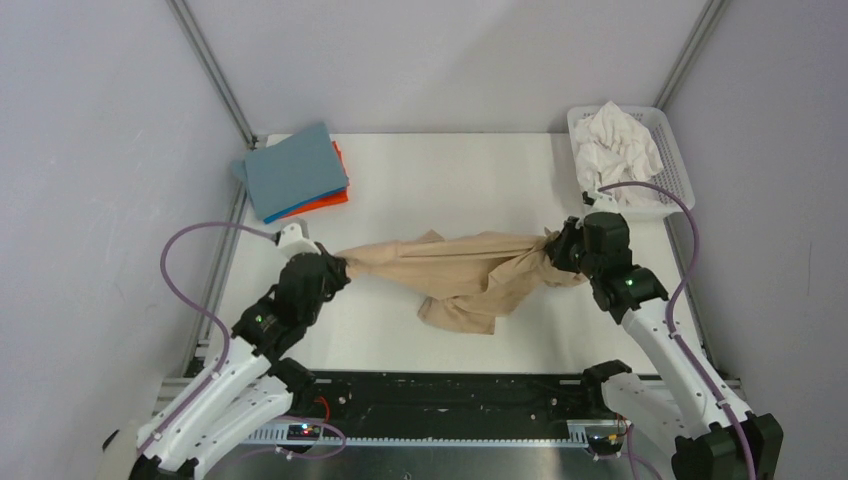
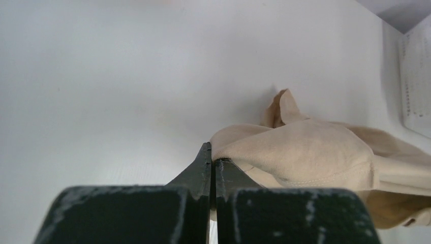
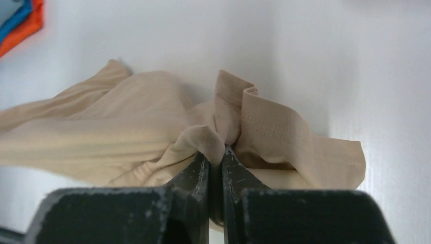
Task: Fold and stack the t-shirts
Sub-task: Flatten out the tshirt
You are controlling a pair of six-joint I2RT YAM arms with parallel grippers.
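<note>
A tan-beige t-shirt (image 1: pixel 465 270) is stretched between my two grippers over the middle of the white table, its lower part sagging in a crumpled fold. My left gripper (image 1: pixel 340 268) is shut on the shirt's left end; in the left wrist view its jaws (image 2: pixel 213 157) pinch the cloth edge (image 2: pixel 305 152). At the shirt's right end my right gripper (image 1: pixel 553 247) is shut on a bunched fold, with fabric (image 3: pixel 152 127) squeezed between the fingertips (image 3: pixel 215 155). Folded t-shirts (image 1: pixel 295 172), grey-blue over bright blue and orange, are stacked at the back left.
A white slotted plastic basket (image 1: pixel 672 165) at the back right holds a crumpled white garment (image 1: pixel 612 145). Metal frame posts rise at the table's back corners. Grey walls close in on both sides.
</note>
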